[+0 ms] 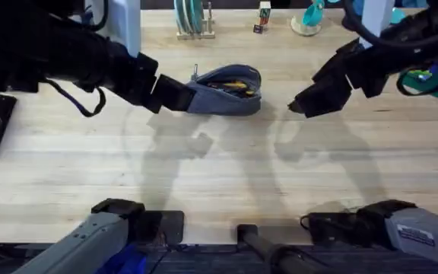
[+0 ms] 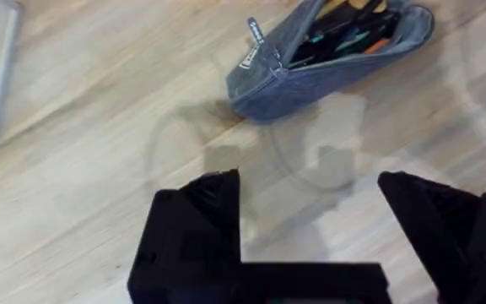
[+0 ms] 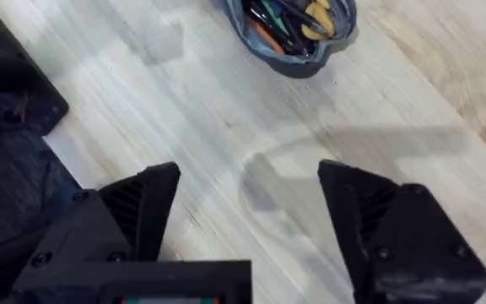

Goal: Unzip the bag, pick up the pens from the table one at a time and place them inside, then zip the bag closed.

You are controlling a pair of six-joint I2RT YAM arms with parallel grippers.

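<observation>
At the left, the left arm's black two-finger gripper (image 1: pixel 175 94) is raised well above the light maple-plank table (image 1: pixel 219 167), just beside the near end of the bag; its wrist view shows both fingers (image 2: pixel 201 211) spread wide with bare wood between them, so it is released and grasping nothing. The blue-grey heathered fabric pencil pouch (image 1: pixel 226 91) lies on the table toward the far side, between the two grippers, its lengthwise zipper drawn open and the mouth gaping. Several slim stick pens (image 3: pixel 289 21), black, orange, green and yellow in part, lie packed inside the opening. The small zipper pull (image 2: pixel 256 34) stands up at the end of the pouch nearest the left gripper. At the right, the right arm's black gripper (image 1: pixel 301 105) hangs near the opposite end of the pouch without touching it, fingers (image 3: pixel 142 203) apart and empty. No loose pen is visible on the tabletop around the pouch. Judged from this layout, unzipping is done and loading appears complete or nearly so; the remaining step is to close the zipper, which calls for one gripper to steady the fabric while the other draws the pull along.
</observation>
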